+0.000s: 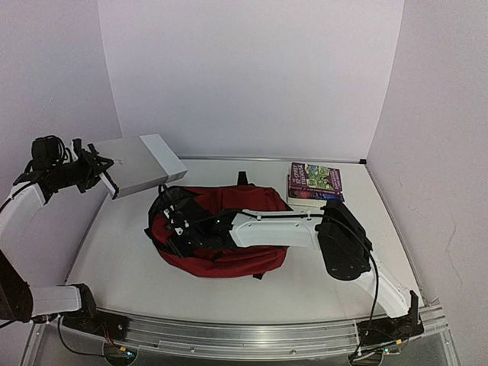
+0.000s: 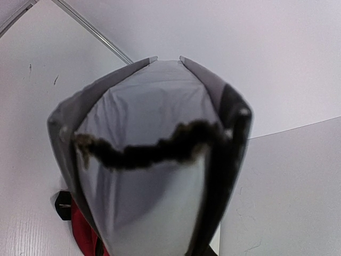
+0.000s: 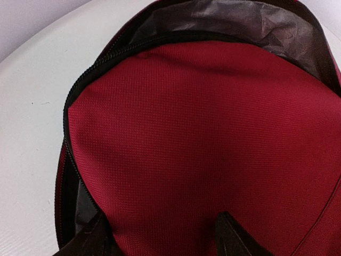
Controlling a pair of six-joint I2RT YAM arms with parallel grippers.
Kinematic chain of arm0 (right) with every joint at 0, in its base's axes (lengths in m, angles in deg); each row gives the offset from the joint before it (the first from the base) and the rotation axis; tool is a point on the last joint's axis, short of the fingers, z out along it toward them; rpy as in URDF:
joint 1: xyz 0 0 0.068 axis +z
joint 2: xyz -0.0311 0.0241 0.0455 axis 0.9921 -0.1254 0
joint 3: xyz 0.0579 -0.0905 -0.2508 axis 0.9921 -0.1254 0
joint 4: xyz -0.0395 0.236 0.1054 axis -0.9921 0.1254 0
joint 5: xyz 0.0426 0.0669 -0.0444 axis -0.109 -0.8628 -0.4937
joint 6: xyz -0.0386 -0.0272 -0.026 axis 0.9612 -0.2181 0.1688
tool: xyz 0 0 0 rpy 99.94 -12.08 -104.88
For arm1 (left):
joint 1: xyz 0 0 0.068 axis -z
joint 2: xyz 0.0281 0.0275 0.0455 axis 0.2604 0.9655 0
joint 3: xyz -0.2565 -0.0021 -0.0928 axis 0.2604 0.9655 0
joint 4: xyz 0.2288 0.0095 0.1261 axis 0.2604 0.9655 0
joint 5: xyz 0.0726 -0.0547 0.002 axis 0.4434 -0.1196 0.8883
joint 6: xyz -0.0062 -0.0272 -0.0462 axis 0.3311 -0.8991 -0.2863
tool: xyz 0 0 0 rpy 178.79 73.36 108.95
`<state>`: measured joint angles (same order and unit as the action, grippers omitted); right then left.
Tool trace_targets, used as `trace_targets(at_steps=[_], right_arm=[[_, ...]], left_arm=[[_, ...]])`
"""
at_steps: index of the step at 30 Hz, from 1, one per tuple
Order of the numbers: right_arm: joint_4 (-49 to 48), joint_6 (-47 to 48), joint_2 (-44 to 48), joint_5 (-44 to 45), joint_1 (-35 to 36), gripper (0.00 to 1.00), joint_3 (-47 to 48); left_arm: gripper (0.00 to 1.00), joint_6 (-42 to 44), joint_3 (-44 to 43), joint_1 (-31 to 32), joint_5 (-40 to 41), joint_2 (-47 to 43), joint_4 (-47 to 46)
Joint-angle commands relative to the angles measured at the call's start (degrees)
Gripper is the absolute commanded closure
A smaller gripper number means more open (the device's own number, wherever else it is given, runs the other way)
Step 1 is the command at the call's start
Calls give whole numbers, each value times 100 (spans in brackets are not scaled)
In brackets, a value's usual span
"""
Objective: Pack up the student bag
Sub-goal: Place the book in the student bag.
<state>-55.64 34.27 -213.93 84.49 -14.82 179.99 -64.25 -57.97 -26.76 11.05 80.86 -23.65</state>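
- The table (image 1: 114,274) shows open surface left of the bag and in front of it; walls close the back and sides.
- The bag (image 1: 221,263) lies mid-table, unzipped.
- The right arm (image 1: 274,229) stretches across it, right claw (image 3: 165,237) spread over the red flap.
- The left claw (image 1: 103,174) clamps a grey box (image 1: 141,164) aloft.
- Books (image 1: 314,181) sit in the far right corner.

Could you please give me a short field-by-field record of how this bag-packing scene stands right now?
student bag: lying on the table, zip open, grey lining showing
left gripper: shut on a grey box, held in the air left of the bag
right gripper: open, fingertips down at the bag's red flap
books: stacked at the table's back right, outside the bag
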Motion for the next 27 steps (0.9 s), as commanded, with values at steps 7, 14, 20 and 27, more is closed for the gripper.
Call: trace_targets(at_steps=[7,14,20,27], right_arm=[[32,-59,253,803,5,100,315],[-14,-1212,1354,1283,-444,100,-732],[-1111,-1861,2477,853,-811,100,-2211],[-1838,-2097,3202,785,-851,100,-2863]], left_arm=[[83,498,-647,4,48,-386,576],[82,715,-993,4,-837,-590,746],[80,808,-694,4,-1644,-962,676],[81,517,136,8,-1621,-1037,707]])
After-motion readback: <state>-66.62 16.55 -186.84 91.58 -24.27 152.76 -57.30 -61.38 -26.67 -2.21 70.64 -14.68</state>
